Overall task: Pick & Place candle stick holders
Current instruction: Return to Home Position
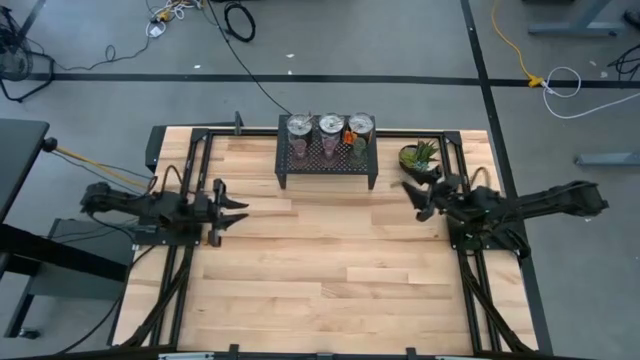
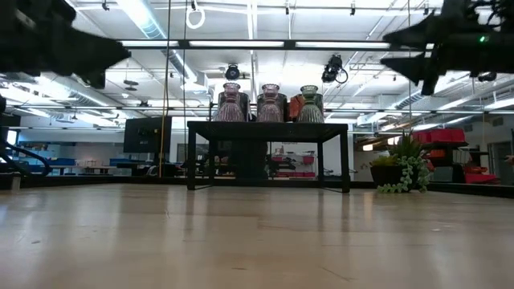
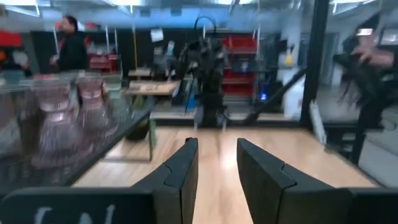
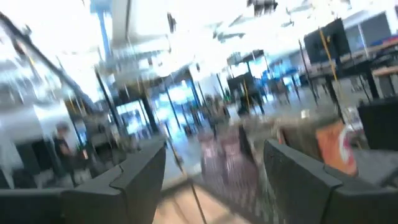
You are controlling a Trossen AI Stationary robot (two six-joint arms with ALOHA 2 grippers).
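Six candle stick holders stand on top of the black mesh rack [image 1: 326, 160] at the table's far middle. Three silver round ones [image 1: 331, 125] stand in the far row, the right one with an orange part [image 1: 348, 136]. Three glass ones stand in the near row: two pinkish [image 2: 231, 103] [image 2: 271, 102] and one olive-green [image 2: 310, 104]. My left gripper [image 1: 240, 211] is open and empty, raised over the table left of the rack. My right gripper [image 1: 413, 196] is open and empty, raised right of the rack, near the plant. The pinkish glass ones also show in the left wrist view [image 3: 59, 124].
A spiky green potted plant [image 1: 420, 156] stands at the far right, just beyond my right gripper; it also shows in the low view [image 2: 405, 172]. The wooden table top [image 1: 330, 270] lies bare between and in front of the arms. People show in the room behind the table.
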